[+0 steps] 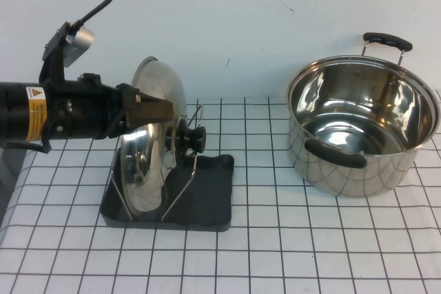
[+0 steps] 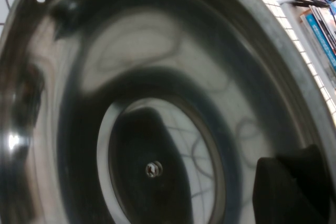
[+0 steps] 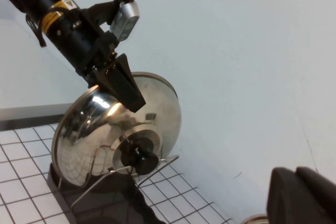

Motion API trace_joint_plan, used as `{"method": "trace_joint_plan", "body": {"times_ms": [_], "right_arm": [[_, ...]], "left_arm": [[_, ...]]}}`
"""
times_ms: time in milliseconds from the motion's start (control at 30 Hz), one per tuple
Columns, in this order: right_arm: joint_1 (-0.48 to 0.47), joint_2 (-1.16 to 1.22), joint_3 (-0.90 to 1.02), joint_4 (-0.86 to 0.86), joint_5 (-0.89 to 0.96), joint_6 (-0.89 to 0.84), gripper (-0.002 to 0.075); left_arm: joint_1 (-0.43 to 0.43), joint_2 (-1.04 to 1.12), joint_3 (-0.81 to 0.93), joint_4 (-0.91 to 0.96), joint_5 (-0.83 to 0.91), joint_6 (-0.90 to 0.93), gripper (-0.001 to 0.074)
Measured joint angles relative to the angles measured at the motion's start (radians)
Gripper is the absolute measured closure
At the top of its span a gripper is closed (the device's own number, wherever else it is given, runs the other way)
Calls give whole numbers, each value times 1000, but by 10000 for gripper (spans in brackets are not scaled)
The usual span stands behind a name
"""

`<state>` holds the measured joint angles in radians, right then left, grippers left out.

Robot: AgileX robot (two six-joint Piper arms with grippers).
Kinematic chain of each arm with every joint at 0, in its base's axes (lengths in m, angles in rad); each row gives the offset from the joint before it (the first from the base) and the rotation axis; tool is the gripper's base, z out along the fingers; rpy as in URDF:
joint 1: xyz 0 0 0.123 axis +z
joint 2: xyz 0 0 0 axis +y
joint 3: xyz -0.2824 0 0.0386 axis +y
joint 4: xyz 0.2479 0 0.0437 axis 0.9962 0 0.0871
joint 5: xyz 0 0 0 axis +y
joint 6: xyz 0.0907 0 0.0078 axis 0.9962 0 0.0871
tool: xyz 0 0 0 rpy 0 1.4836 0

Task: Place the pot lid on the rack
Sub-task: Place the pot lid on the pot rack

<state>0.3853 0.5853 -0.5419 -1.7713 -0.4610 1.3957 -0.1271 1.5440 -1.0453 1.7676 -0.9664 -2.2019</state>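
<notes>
The pot lid point(image 1: 146, 163) stands on edge between the wire uprights of the rack point(image 1: 207, 201), with its black knob point(image 1: 191, 139) facing the pot. My left gripper point(image 1: 153, 109) is shut on the lid's upper rim, one finger on each face. In the left wrist view the lid's shiny underside point(image 2: 157, 77) fills the frame and one dark finger point(image 2: 289, 187) lies against it. The right wrist view shows the lid point(image 3: 84, 140), the rack's wires point(image 3: 100, 182) and the left gripper point(image 3: 126, 90) from afar. My right gripper point(image 3: 302, 198) is shut, empty and raised well away from the rack.
A deep steel pot point(image 1: 358, 129) with black handles stands at the back right of the checked tablecloth point(image 1: 289, 253). A pale wall runs behind the table. The left arm's cable loops above the arm.
</notes>
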Motion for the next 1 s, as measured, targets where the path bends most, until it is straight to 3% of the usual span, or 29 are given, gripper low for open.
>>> {"method": "trace_joint_plan", "body": {"times_ms": [667, 733, 867, 933, 1000], "right_arm": [[0, 0, 1, 0, -2, 6, 726], [0, 0, 1, 0, -10, 6, 726], [0, 0, 1, 0, -31, 8, 726], [0, 0, 1, 0, -40, 8, 726], [0, 0, 1, 0, -49, 8, 726]], "left_arm": [[0, 54, 0, 0, 35, 64, 657], [0, 54, 0, 0, 42, 74, 587], [0, 54, 0, 0, 55, 80, 313], [0, 54, 0, 0, 55, 84, 215], [0, 54, 0, 0, 55, 84, 164]]}}
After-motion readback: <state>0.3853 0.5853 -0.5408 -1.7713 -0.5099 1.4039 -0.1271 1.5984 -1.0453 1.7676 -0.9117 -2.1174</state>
